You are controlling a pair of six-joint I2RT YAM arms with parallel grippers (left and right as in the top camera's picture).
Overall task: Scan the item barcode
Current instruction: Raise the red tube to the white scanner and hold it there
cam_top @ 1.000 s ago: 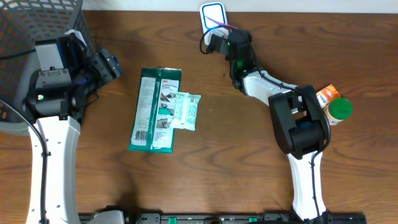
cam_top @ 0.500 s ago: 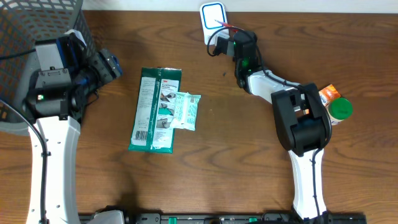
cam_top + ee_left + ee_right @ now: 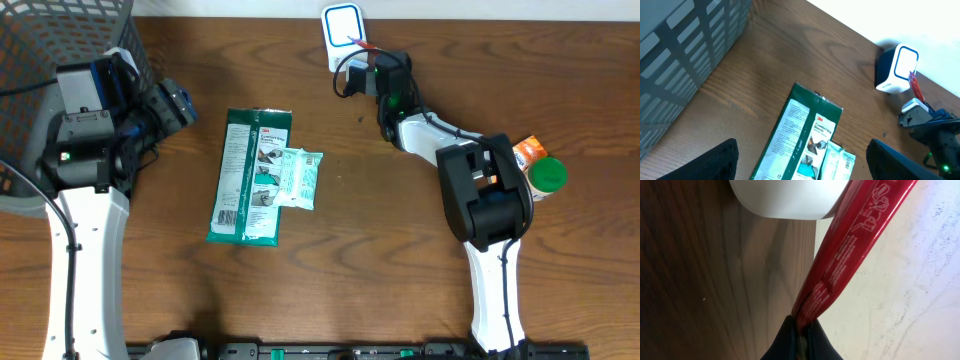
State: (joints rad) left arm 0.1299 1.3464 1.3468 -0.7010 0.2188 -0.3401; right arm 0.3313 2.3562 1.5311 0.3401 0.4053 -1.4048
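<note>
1. The right hand (image 3: 801, 331) is clenching the bottom tip of a thin red packet (image 3: 850, 245), up at the far edge of the desk (image 3: 360, 250).
2. That red packet is slanting right past the white scanner (image 3: 342, 26) and crossing its lower corner. Whether the two are actually touching, I can't quite tell from these angles.
3. The left hand (image 3: 176, 105) is hanging released, fingers spread wide and grasping nothing, just beside the wire basket (image 3: 60, 30).
4. The desk is showing dark brown wood grain all over. A green package (image 3: 250, 175) is lying flat on its left half, with a small white sachet (image 3: 297, 178) overlapping its right edge.
5. Over by the right arm, an orange box (image 3: 527, 152) and a green-capped bottle (image 3: 548, 175) are sitting side by side.
6. Beyond the far edge, a pale speckled surface (image 3: 910, 305) is filling the background.
</note>
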